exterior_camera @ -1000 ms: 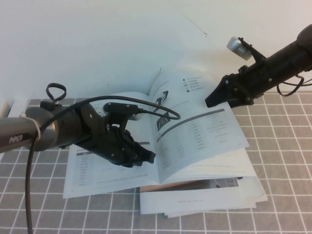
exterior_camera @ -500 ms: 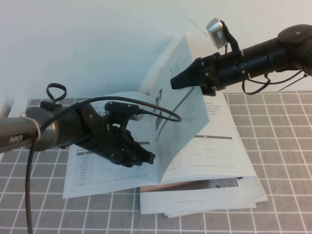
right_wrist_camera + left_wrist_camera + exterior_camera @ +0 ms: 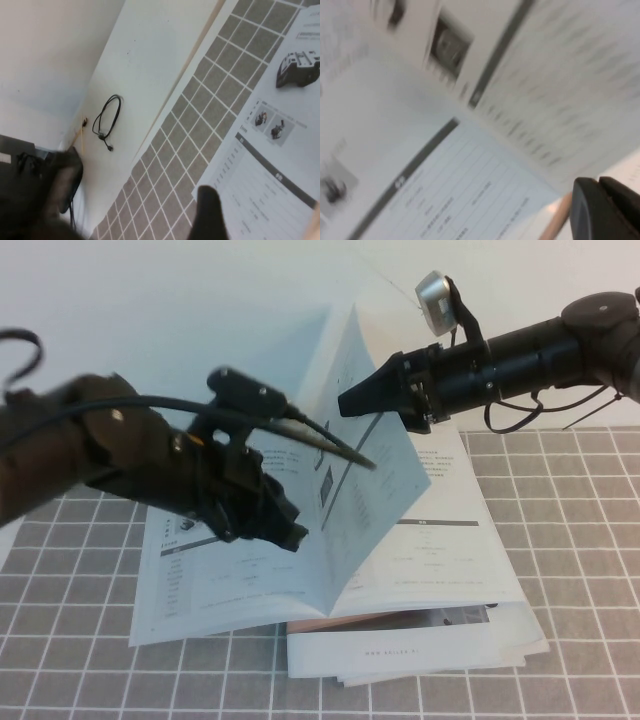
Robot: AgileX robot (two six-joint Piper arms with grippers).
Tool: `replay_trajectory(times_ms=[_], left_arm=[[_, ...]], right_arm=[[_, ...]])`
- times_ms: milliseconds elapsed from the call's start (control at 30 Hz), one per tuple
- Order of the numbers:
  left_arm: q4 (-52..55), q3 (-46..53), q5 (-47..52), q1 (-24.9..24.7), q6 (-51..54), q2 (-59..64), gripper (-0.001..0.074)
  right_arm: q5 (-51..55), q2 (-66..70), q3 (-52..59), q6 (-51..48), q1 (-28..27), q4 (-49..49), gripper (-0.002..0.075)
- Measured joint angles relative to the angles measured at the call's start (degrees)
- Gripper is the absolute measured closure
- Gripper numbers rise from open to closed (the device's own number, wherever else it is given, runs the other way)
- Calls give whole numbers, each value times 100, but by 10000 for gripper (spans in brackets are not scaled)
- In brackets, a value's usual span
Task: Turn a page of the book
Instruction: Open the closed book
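The book (image 3: 220, 585) lies open on the checked mat. Its left side also shows in the right wrist view (image 3: 280, 150). One page (image 3: 385, 455) stands nearly upright over the spine. My right gripper (image 3: 346, 403) is shut on that page's outer edge, high above the book; one dark finger (image 3: 210, 215) shows in the right wrist view. My left gripper (image 3: 293, 535) is shut and empty. It hovers just above the left side near the spine, beside the raised sheet. In the left wrist view its fingers (image 3: 605, 207) are pressed together, with the lifted sheet (image 3: 570, 75) above the printed page.
A stack of white booklets (image 3: 420, 655) and a pinkish cover (image 3: 400, 620) lie under the book's front right. The checked mat (image 3: 560, 490) covers the table, and a white wall stands behind. A black cable (image 3: 105, 122) lies beyond the mat.
My right gripper has lifted the page from the right side and swung it up and leftward to upright. My left arm has risen off the left side of the book.
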Motion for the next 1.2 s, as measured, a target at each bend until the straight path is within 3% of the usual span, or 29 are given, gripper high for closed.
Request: replay_trajectory(times_ms=[233,400,500,900,1200], left_arm=[[398,0,222,-1092,1140,-1353,738],[492,0,-447,-2142,1856,-1386,738],[666,0,-813,-2466,1914,-1192,738],[1999,0,-1229,-2623,1801,-118,738],[2602,0,-1398,-2633,650,78,738]], right_arm=[[-11,0,0,-200,127,0,247],[-11,0,0,-252,222,46,247],[-11,0,0,-252,235,60,247],[-11,0,0,-280,235,62,247],[-11,0,0,-308,235,75,247]])
